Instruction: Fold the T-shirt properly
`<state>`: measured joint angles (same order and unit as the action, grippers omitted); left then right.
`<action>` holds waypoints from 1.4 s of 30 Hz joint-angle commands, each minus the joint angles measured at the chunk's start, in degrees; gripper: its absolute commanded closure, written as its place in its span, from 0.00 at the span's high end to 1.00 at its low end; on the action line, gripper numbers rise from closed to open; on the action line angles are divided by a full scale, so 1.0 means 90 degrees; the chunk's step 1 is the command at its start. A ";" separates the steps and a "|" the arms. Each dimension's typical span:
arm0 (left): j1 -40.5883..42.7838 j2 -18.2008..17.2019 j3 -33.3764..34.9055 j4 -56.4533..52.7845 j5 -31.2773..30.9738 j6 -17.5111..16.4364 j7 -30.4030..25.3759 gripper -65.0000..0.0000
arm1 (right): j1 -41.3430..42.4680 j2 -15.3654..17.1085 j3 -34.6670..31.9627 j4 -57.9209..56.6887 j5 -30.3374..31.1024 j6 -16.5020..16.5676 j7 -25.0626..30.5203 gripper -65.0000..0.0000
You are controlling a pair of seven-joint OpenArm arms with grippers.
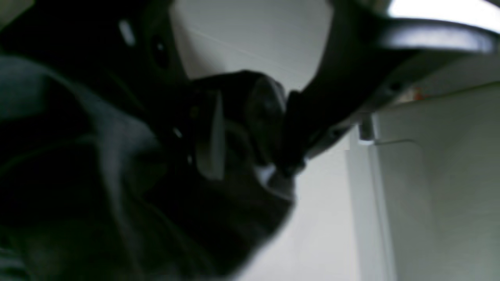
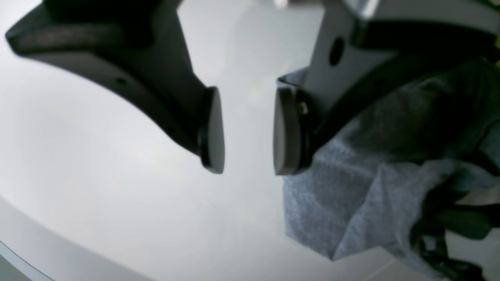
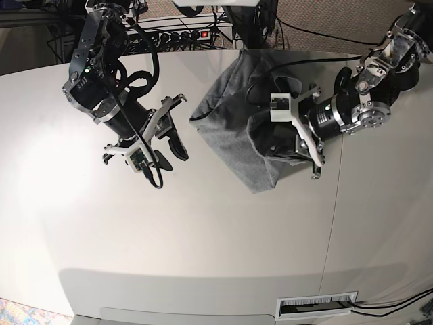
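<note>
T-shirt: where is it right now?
In the base view the T-shirt lies bunched on the white table, upper centre-right, against the left end effector; the right end effector hangs apart.

Spreading wide and white under bright overhead light, the table (image 3: 203, 237) carrying a seam (image 3: 331, 210) running front to back near its right side. Sitting beyond the far edge, a power strip (image 3: 183, 34) glowing red at its switch, with black cables (image 3: 304, 30) trailing over tan carpet (image 3: 338, 17). Showing at the near left corner, a patch of patterned floor (image 3: 17, 313). Lying by the near edge, a white vent grille (image 3: 318, 306).
</note>
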<state>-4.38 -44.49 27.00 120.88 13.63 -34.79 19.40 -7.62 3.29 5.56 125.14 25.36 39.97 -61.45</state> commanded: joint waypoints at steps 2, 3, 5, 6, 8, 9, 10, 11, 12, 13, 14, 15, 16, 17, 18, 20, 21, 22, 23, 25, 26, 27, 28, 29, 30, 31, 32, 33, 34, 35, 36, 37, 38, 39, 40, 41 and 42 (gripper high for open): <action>-0.0255 -0.0085 -0.0005 0.0092 -0.0012 0.0221 0.0007 0.40 | 0.0068 0.0005 0.0002 0.0083 0.0080 0.0004 0.0160 0.32; -0.0325 -0.0087 -0.0007 0.0092 -0.0007 0.0221 0.0039 0.40 | 0.0068 0.0005 0.0002 0.0083 0.0080 0.0004 0.0160 0.32; -0.0466 -0.0090 -0.0007 0.0092 -0.0019 0.0216 0.0124 0.40 | 0.0070 0.0005 0.0002 0.0083 0.0078 0.0004 0.0165 0.32; -0.0510 -0.0090 -0.0007 0.0092 -0.0036 0.0216 0.0126 0.40 | 0.0070 0.0005 0.0002 0.0083 0.0080 0.0004 0.0165 0.32; -0.0571 -0.0087 -0.0007 0.0092 -0.0146 0.0192 0.0126 0.40 | 0.0068 0.0005 0.0002 0.0083 0.0078 0.0004 0.0163 0.32; -0.0580 -0.0087 -0.0007 0.0092 -0.0250 0.0168 0.0126 0.40 | 0.0068 0.0005 0.0002 0.0083 0.0078 0.0004 0.0163 0.32; -0.0585 -0.0085 -0.0007 0.0092 -0.0342 0.0090 0.0129 0.40 | 0.0070 0.0002 0.0002 0.0083 0.0080 0.0004 0.0163 0.32; -0.0585 -0.0085 -0.0007 0.0092 -0.0413 -0.0029 0.0129 0.40 | 0.0068 0.0002 0.0002 0.0083 0.0080 0.0004 0.0163 0.32; -0.0585 -0.0087 -0.0007 0.0090 -0.0464 -0.0129 0.0136 0.40 | 0.0068 0.0005 0.0002 0.0083 0.0080 0.0004 0.0160 0.32; -0.0585 -0.0087 -0.0007 0.0090 -0.0549 -0.0175 0.0194 0.40 | 0.0068 0.0002 0.0002 0.0083 0.0080 0.0004 0.0163 0.32; -0.0585 -0.0087 -0.0007 0.0085 -0.0605 -0.0187 0.0248 0.39 | 0.0068 0.0002 0.0002 0.0083 0.0080 0.0004 0.0160 0.32; -0.0585 -0.0087 -0.0007 0.0070 -0.0646 -0.0180 0.0291 0.36 | 0.0068 0.0002 0.0002 0.0083 0.0080 0.0004 0.0158 0.32; -0.0588 -0.0087 -0.0007 0.0036 -0.0668 -0.0155 0.0313 0.30 | 0.0068 0.0005 0.0002 0.0083 0.0080 0.0004 0.0158 0.32; -0.0585 -0.0087 -0.0007 -0.0017 -0.0695 -0.0104 0.0321 0.22 | 0.0068 0.0002 0.0002 0.0083 0.0080 0.0004 0.0158 0.32; -0.0585 -0.0087 -0.0007 -0.0078 -0.0712 -0.0085 0.0323 0.13 | 0.0068 0.0005 0.0002 0.0083 0.0080 0.0004 0.0153 0.32; -0.0588 -0.0087 -0.0007 -0.0197 -0.0709 -0.0087 0.0355 0.00 | 0.0068 0.0005 0.0002 0.0083 0.0080 0.0004 0.0134 0.32; -0.0585 -0.0090 -0.0007 -0.0250 -0.0702 -0.0087 0.0391 0.00 | 0.0068 0.0005 0.0002 0.0083 0.0080 0.0004 0.0124 0.32; -0.0585 -0.0107 -0.0007 -0.0294 -0.0685 -0.0085 0.0442 0.00 | 0.0070 0.0005 0.0002 0.0083 0.0080 0.0004 0.0114 0.32; -0.0585 -0.0138 -0.0007 -0.0318 -0.0670 -0.0078 0.0491 0.00 | 0.0068 0.0005 0.0002 0.0083 0.0080 0.0004 0.0117 0.32; -0.0578 -0.0240 -0.0007 -0.0323 -0.0610 0.0051 0.0639 0.00 | 0.0070 0.0005 0.0002 0.0083 0.0080 0.0004 0.0119 0.32; -0.0571 -0.0316 -0.0007 -0.0323 -0.0554 0.0143 0.0658 0.00 | 0.0070 0.0005 0.0002 0.0083 0.0080 0.0004 0.0119 0.32; -0.0568 -0.0408 -0.0007 -0.0323 -0.0495 0.0204 0.0692 0.00 | 0.0070 0.0005 0.0002 0.0083 0.0075 0.0004 0.0121 0.32; -0.0571 -0.0505 -0.0007 -0.0323 -0.0469 0.0228 0.0716 0.00 | 0.0073 0.0007 0.0002 0.0083 0.0078 0.0004 0.0121 0.32; -0.0571 -0.0600 -0.0007 -0.0323 -0.0466 0.0250 0.0729 0.00 | 0.0073 0.0007 0.0002 0.0083 0.0075 0.0004 0.0121 0.32; -0.0568 -0.0690 -0.0007 -0.0323 -0.0474 0.0250 0.0731 0.00 | 0.0073 0.0005 0.0002 0.0083 0.0075 0.0004 0.0121 0.32; -0.0566 -0.0767 -0.0007 -0.0323 -0.0474 0.0248 0.0731 0.00 | 0.0073 0.0007 0.0002 0.0083 0.0075 0.0004 0.0124 0.32; -0.0551 -0.0835 -0.0007 -0.0323 -0.0471 0.0248 0.0731 0.00 | 0.0073 0.0005 0.0002 0.0083 0.0075 0.0004 0.0126 0.32; -0.0532 -0.0891 -0.0007 -0.0323 -0.0483 0.0248 0.0731 0.00 | 0.0073 0.0005 0.0002 0.0083 0.0070 0.0004 0.0126 0.32; -0.0498 -0.0925 -0.0007 -0.0323 -0.0486 0.0253 0.0748 0.00 | 0.0073 0.0007 0.0002 0.0083 0.0063 0.0004 0.0124 0.32; -0.0444 -0.0954 -0.0007 -0.0323 -0.0471 0.0272 0.0750 0.00 | 0.0070 0.0007 0.0002 0.0083 0.0058 0.0004 0.0124 0.32; -0.0381 -0.0969 -0.0010 -0.0323 -0.0476 0.0277 0.0750 0.00 | 0.0073 0.0005 0.0002 0.0083 0.0058 0.0004 0.0121 0.32; -0.0304 -0.0988 -0.0010 -0.0325 -0.0469 0.0296 0.0750 0.00 | 0.0070 0.0005 0.0002 0.0083 0.0058 0.0004 0.0119 0.32; -0.0214 -0.1005 -0.0010 -0.0325 -0.0469 0.0338 0.0750 0.00 | 0.0070 0.0007 0.0002 0.0083 0.0058 0.0004 0.0117 0.32; -0.0119 -0.1020 -0.0010 -0.0342 -0.0469 0.0369 0.0750 0.00 | 0.0070 0.0005 0.0002 0.0083 0.0058 0.0004 0.0117 0.32; -0.0027 -0.1025 -0.0010 -0.0384 -0.0466 0.0398 0.0750 0.00 | 0.0070 0.0007 0.0002 0.0083 0.0058 0.0004 0.0117 0.32; 0.0058 -0.1022 -0.0010 -0.0449 -0.0391 0.0440 0.0748 0.00 | 0.0070 0.0007 0.0002 0.0083 0.0058 0.0004 0.0117 0.32; 0.0136 -0.1020 -0.0010 -0.0529 -0.0277 0.0469 0.0743 0.00 | 0.0070 0.0005 0.0002 0.0083 0.0058 0.0004 0.0114 0.32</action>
<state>-2.50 -52.56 27.44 115.55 10.76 -31.38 26.24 -7.62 3.29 5.56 125.14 25.32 39.97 -61.71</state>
